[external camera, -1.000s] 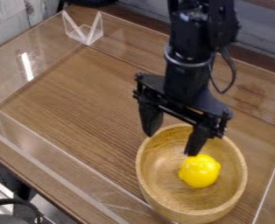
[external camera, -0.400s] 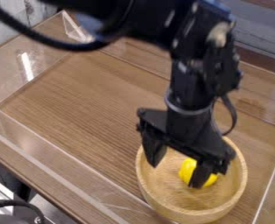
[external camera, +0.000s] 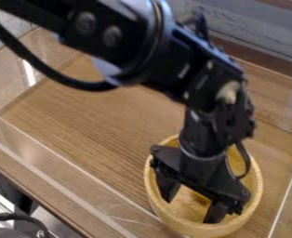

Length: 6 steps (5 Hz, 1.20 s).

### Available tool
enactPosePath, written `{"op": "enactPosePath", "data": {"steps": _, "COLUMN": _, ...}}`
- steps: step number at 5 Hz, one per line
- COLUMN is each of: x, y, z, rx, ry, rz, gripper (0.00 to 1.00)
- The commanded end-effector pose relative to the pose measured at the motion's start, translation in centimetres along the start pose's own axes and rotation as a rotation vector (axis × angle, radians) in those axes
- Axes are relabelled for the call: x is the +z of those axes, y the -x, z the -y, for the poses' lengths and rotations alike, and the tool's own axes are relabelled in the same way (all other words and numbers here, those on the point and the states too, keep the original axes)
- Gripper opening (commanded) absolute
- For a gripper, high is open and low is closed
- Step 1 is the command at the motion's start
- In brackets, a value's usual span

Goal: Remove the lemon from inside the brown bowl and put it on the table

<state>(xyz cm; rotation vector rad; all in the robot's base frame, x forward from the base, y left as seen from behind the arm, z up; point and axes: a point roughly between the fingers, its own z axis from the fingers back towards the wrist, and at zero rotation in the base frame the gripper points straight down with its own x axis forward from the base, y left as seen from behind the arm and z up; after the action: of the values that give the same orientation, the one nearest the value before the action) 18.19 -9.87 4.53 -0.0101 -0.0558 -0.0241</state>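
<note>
The brown bowl (external camera: 171, 219) stands on the table (external camera: 74, 121) at the front right. My gripper (external camera: 196, 197) reaches down inside the bowl, and its two black fingers (external camera: 171, 189) stand wide apart, open. The lemon is hidden behind the gripper and the wrist, so I cannot tell whether the fingers touch it. The dark arm (external camera: 149, 56) slants in from the upper left and covers much of the bowl's far rim.
Clear acrylic walls (external camera: 49, 191) run along the table's front and left edges. Bare wood-grain tabletop stretches left of the bowl. The arm blocks the view of the table's back left and middle.
The gripper has dropped from above the bowl's rim down into the bowl, staying open. The lemon, plainly visible a second ago, is now covered by the gripper.
</note>
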Motion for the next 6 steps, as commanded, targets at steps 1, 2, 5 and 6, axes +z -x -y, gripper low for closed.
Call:
{"op": "enactPosePath", "data": {"steps": 1, "x": 0.0, "y": -0.3, "z": 0.7, "rx": -0.002, "ry": 0.015, "rz": 0.038, "gripper": 1.00}}
{"op": "enactPosePath", "data": {"steps": 2, "x": -0.3, "y": -0.4, "z": 0.8, "rx": 0.010, "ry": 0.020, "rz": 0.044, "gripper": 1.00}}
{"op": "enactPosePath", "data": {"steps": 5, "x": -0.7, "y": -1.6, "z": 0.1, "rx": 0.036, "ry": 0.043, "rz": 0.061, "gripper": 1.00}}
{"op": "enactPosePath", "data": {"steps": 6, "x": -0.7, "y": -2.2, "z": -0.2, "rx": 0.046, "ry": 0.049, "rz": 0.069, "gripper": 1.00}}
